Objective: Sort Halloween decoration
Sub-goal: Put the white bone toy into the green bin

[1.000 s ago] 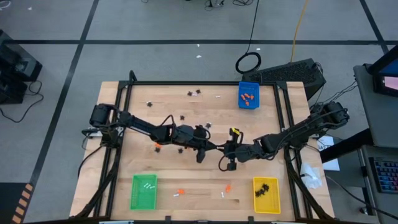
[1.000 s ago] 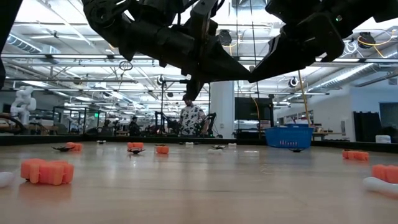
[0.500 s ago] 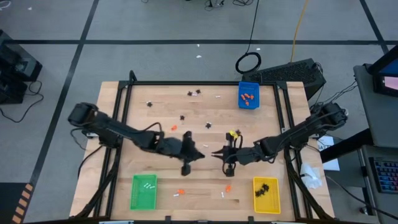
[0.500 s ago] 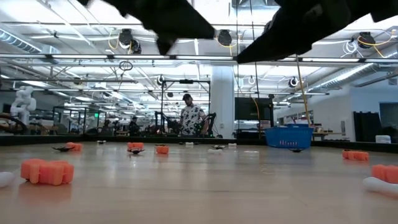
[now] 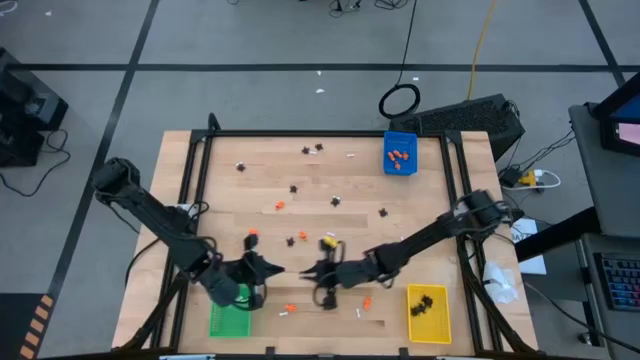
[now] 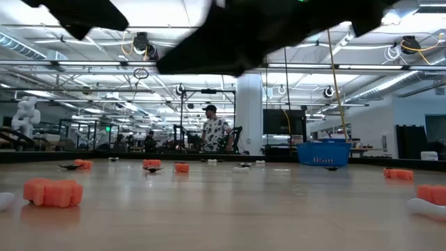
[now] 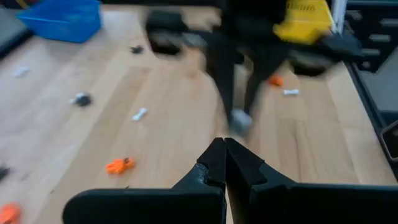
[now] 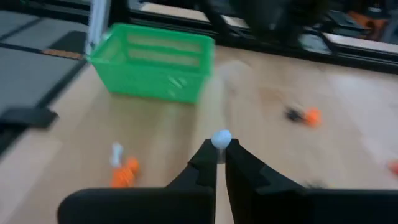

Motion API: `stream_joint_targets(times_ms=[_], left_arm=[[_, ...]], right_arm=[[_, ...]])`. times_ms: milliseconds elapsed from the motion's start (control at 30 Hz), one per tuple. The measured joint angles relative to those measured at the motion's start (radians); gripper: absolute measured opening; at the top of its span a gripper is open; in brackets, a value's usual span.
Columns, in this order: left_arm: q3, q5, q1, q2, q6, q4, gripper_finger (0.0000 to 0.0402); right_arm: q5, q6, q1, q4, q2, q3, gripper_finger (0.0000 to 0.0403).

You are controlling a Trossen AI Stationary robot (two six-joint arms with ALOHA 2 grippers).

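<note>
Table (image 5: 420,225) wood, blue tray (image 5: 400,153) far right, green tray (image 5: 232,315) near left, yellow tray (image 5: 427,313) near right. Trinkets scattered mid-table and near edge: orange lumps (image 6: 52,192), black spiders, white sticks. Left gripper (image 5: 262,270) fully closed, empty, just right of green tray. Right gripper (image 8: 219,163) pinches white bone stick (image 8: 221,139) by one end, near centre, facing green tray. Risk: grip is only on the tip, stick may slip mid-carry; the two grippers sit close, could collide.

tiny orange (image 5: 278,206), black (image 5: 293,188), white trinkets (image 5: 351,155) scattered across table
</note>
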State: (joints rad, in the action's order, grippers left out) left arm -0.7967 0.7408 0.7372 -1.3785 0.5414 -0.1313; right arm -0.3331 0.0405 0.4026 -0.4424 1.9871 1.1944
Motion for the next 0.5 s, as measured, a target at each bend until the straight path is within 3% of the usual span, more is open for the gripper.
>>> stream_joint_targets(times_ms=[267, 500], left_arm=[[0.023, 0.278, 0.145, 0.083, 0.21, -0.261, 0.0], [0.022, 0.373, 0.213, 0.135, 0.406, -0.464, 0.0]], right_arm=[[0.078, -0.007, -0.032, 0.059, 0.219, 0.322, 0.0004], [0.15, -0.018, -0.062, 0.09, 0.362, 0.529, 0.0004]])
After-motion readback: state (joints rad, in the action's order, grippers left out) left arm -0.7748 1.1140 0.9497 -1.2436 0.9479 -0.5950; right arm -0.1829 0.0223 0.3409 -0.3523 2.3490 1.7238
